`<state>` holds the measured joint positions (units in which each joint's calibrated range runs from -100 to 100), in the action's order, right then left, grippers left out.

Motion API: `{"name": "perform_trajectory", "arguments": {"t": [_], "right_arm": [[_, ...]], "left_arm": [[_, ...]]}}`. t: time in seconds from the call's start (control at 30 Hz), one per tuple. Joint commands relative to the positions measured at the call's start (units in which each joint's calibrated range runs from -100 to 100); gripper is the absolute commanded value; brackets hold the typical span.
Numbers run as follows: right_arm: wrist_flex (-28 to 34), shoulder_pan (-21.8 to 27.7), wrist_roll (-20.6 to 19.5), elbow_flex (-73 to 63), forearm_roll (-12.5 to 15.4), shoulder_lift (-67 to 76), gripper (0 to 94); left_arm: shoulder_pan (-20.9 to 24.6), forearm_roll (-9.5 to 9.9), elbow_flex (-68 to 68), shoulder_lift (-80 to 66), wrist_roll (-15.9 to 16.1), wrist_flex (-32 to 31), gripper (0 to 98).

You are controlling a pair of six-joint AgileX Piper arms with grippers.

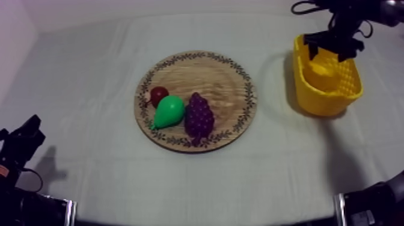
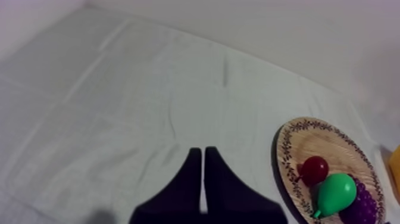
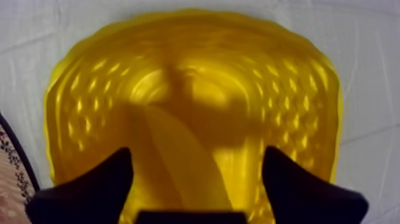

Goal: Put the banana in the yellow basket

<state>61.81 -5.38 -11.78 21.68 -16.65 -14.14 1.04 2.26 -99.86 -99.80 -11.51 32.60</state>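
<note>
Banana (image 3: 178,161), one only, is seen lying inside the single yellow basket (image 1: 327,99). Its near end is hidden by the right gripper (image 3: 197,154), which is poised over the basket with its fingers spread apart and nothing between them. One pear (image 1: 169,111), one bunch of grapes (image 1: 199,115) and one small red fruit (image 1: 159,94) are found on the one wooden board (image 1: 228,84). The left gripper (image 2: 204,152) is seen low over bare cloth, its fingers pressed together. The grapes are cut off in the left wrist view.

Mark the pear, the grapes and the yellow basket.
pear (image 1: 169,111), top view, its green body.
grapes (image 1: 199,116), top view, middle of the bunch.
yellow basket (image 1: 326,101), top view, its near wall.
</note>
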Motion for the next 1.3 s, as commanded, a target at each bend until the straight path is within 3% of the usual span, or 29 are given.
{"name": "perform_trajectory", "arguments": {"t": [0.0,0.23,0.63,0.87,1.0,1.27], "right_arm": [[0.10,-0.08,-0.16,0.09,-0.01,-0.12,82.4],[-0.09,-0.04,-0.54,-0.26,-0.42,-0.24,88.6],[1.33,0.89,0.43,-2.87,-0.13,2.68,89.3],[1.55,1.74,1.19,-2.01,-0.03,11.81,88.7],[1.34,2.29,3.02,-0.20,1.17,20.87,81.7],[-1.60,1.64,4.70,9.28,3.28,40.78,57.5]], "left_arm": [[0.01,0.01,-0.03,-0.03,0.01,-0.02,0.1],[0.01,0.01,-0.03,-0.03,0.01,-0.02,0.1],[0.01,0.01,-0.03,-0.03,0.01,-0.02,0.1],[0.01,0.01,-0.03,-0.03,0.01,-0.02,0.1],[0.01,0.01,-0.03,-0.03,0.01,-0.02,0.1],[0.01,0.01,-0.03,-0.03,0.01,-0.02,0.1]]}}
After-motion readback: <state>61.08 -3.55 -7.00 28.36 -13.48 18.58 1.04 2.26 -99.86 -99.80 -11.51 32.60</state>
